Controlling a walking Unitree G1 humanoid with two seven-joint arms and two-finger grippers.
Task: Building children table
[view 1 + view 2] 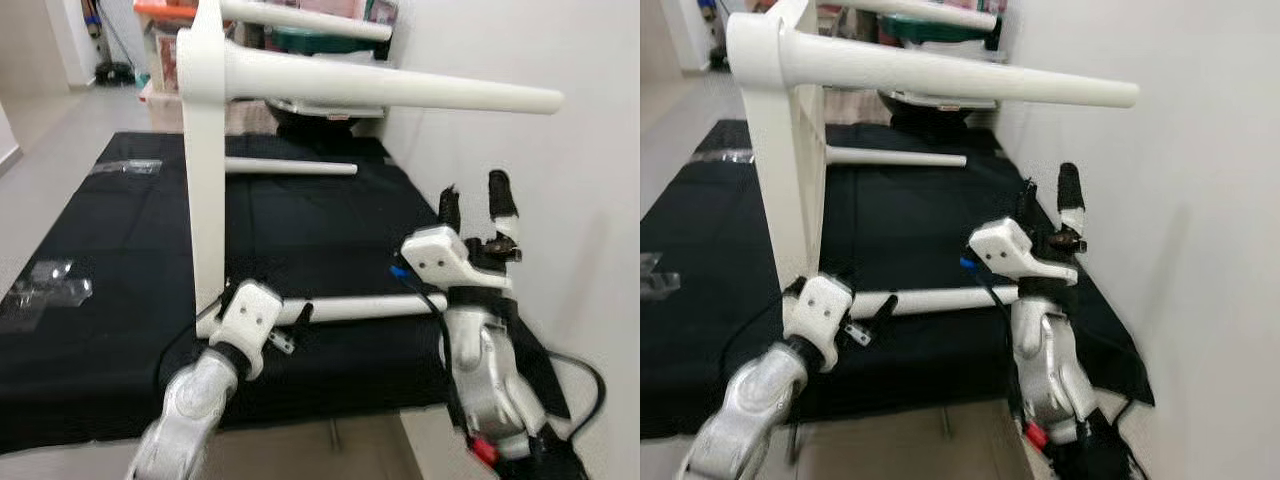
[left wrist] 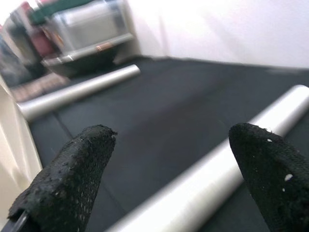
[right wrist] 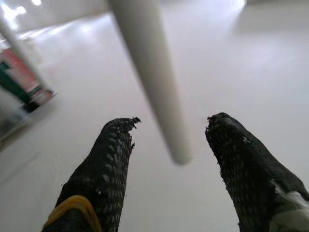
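Left hand wide at near white tapered leg; right hand wide, empty; white tabletop panel on edge, legs fitted, assembly seemingly near complete.

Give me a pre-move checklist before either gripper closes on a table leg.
1. Left gripper fingers open: ok, spread in the wrist view.
2. Left gripper at the lower leg lying on the black mat: ok, leg between the fingers.
3. Right gripper fingers open: ok.
4. Right gripper lined up with the upper leg: ok, the leg's tip sits above the open fingers.
5. Table top standing on edge steadily: cannot tell.
6. Legs screwed tight: cannot tell.
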